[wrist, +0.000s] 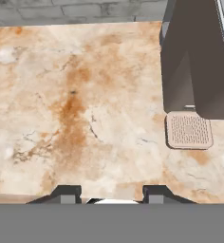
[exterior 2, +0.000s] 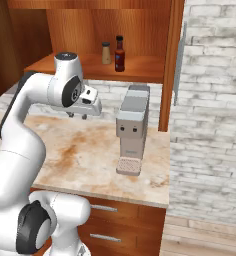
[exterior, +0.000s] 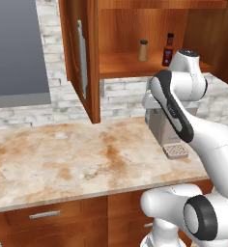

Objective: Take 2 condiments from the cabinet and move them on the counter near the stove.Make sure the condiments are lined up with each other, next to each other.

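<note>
A cabinet stands open above the counter. On its shelf, left to right, stand the shaker and the sauce bottle, untouched and close together. Below, the gripper hangs over bare counter beside a coffee machine, jaws open and empty.

The cabinet is seen open at 12 o'clock, its door swung out at 2 o'clock. On its shelf, a dark red sauce bottle and a tan shaker are stood upright, just beside each other, the shaker at the bottle's 9 o'clock. The gripper is held open and empty above the counter, at 10 o'clock from centre. A grey coffee machine is placed on the counter at centre, below the shelf.
</note>
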Robot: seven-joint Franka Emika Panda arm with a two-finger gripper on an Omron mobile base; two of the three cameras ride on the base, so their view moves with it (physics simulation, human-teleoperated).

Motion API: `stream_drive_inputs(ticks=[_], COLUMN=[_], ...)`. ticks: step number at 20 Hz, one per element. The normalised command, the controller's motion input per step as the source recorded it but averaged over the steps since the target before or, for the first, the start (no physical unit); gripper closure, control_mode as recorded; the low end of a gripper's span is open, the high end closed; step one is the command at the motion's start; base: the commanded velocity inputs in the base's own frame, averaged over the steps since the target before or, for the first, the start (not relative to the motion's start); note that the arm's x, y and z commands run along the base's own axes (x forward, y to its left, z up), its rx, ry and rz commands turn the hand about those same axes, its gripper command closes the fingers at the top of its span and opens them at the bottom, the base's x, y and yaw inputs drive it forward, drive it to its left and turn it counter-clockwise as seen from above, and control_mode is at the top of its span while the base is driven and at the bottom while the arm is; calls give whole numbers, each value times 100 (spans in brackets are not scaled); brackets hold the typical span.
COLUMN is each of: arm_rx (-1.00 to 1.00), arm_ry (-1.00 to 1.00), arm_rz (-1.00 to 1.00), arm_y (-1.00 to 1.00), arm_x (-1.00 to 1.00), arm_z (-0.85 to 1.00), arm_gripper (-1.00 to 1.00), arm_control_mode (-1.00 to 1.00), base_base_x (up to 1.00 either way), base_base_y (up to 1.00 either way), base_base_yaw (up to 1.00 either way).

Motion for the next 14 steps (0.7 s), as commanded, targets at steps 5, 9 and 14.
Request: stream_drive_inputs(ticks=[5, 9, 14], arm_rx=[0, 0, 0], arm_ry=[-7, -38, -27], arm_rz=[0, -7, -5], arm_y=[0, -11, -3], arm_x=[-25, -28, -8], arm_z=[0, 2, 29], arm_gripper=[-100, -100, -100], arm_control_mode=[-100, -100, -100], base_base_x=[0, 0, 0], base_base_y=[0, 0, 0], base_base_yaw=[0, 0, 0])
